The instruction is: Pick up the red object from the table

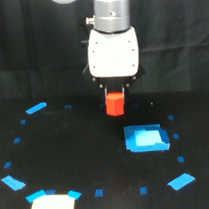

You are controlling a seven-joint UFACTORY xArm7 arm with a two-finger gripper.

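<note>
Orange-red, the block sits directly beneath your tool, its top between the dark fingers, which seem to pinch it. Whether it clears the black surface is unclear. Confirm a firm, centred grip, then lift straight up, slowly.

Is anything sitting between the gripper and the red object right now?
Nothing visible. The gripper is directly over the red object, its dark jaws at the block's top. The blue square patch lies apart, toward the exterior view's right.
</note>
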